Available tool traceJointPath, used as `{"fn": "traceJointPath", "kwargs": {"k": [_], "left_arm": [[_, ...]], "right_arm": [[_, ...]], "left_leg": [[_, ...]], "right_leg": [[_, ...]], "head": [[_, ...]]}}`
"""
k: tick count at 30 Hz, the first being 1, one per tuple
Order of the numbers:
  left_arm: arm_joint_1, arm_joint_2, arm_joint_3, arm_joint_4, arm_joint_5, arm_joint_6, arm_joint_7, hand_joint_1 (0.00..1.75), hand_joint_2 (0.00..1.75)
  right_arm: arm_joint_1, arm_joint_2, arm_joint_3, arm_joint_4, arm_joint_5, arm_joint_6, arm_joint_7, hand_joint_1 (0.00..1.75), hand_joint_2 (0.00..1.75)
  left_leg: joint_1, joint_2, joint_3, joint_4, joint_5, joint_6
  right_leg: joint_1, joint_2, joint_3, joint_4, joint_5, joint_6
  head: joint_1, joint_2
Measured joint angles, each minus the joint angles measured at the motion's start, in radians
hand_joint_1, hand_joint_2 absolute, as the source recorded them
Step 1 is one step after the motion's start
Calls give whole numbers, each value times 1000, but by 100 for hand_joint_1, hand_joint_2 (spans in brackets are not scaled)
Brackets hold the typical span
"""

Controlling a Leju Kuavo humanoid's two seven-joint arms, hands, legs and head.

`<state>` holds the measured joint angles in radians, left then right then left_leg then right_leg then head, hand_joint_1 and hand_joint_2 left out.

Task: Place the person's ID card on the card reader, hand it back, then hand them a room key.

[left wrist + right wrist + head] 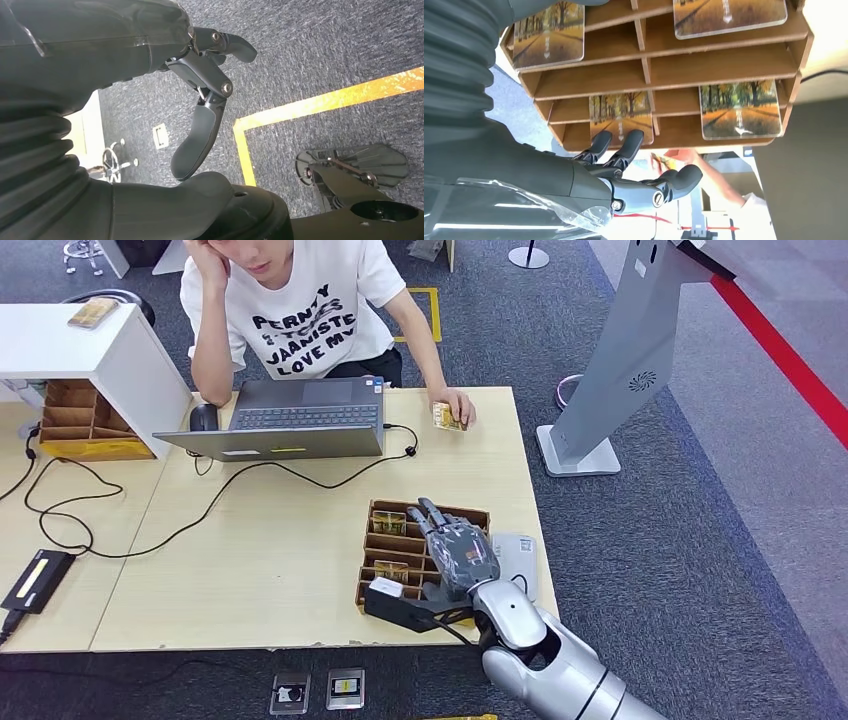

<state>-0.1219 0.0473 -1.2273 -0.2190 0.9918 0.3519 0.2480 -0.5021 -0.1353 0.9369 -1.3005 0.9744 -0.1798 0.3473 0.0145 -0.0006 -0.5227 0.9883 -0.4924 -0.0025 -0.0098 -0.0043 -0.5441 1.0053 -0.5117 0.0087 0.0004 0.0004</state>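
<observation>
A black device (pixel 36 580) is lying at the far left of the pale wooden table (pixel 270 570), with cables trailing from it toward an open laptop (pixel 283 420); a person in a white printed shirt (pixel 300 310) is sitting behind the laptop, one hand propping the head. Further right, the person's other hand (pixel 458 405) is resting on the table edge and holding a room key card (pixel 446 417). Nearer the robot, a brown compartmented rack (pixel 400 540) is holding room key cards (pixel 740 109) printed with an autumn avenue, each lying in its own slot. The right hand (pixel 455 545) is hovering over the rack with fingers (pixel 626 145) extended and spread, gripping nothing. Just beside the rack's right side, the white card reader (pixel 518 560) is lying flat with no card on it. The left hand (pixel 210 95) is hanging over grey carpet crossed by a yellow floor line (pixel 320 102), its fingers parted and gripping nothing
</observation>
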Motion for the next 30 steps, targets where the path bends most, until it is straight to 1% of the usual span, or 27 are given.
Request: {"fn": "traceJointPath", "kwargs": {"k": [17, 26, 30], "left_arm": [[0, 0, 0, 0, 4, -5, -1, 0, 175], [1, 0, 0, 0, 7, -9, -10, 0, 175], [1, 0, 0, 0, 7, -11, -10, 0, 175]], "right_arm": [[10, -23, -43, -129, 35, 21, 60, 0, 175], [16, -55, -80, -243, 59, 27, 105, 1, 175], [25, -70, -94, -276, 61, 38, 115, 6, 175]], "left_leg": [[0, 0, 0, 0, 0, 0], [0, 0, 0, 0, 0, 0], [0, 0, 0, 0, 0, 0]], "right_leg": [[0, 0, 0, 0, 0, 0], [0, 1, 0, 0, 0, 0], [0, 1, 0, 0, 0, 0]], "head": [[0, 0], [0, 0], [0, 0]]}}
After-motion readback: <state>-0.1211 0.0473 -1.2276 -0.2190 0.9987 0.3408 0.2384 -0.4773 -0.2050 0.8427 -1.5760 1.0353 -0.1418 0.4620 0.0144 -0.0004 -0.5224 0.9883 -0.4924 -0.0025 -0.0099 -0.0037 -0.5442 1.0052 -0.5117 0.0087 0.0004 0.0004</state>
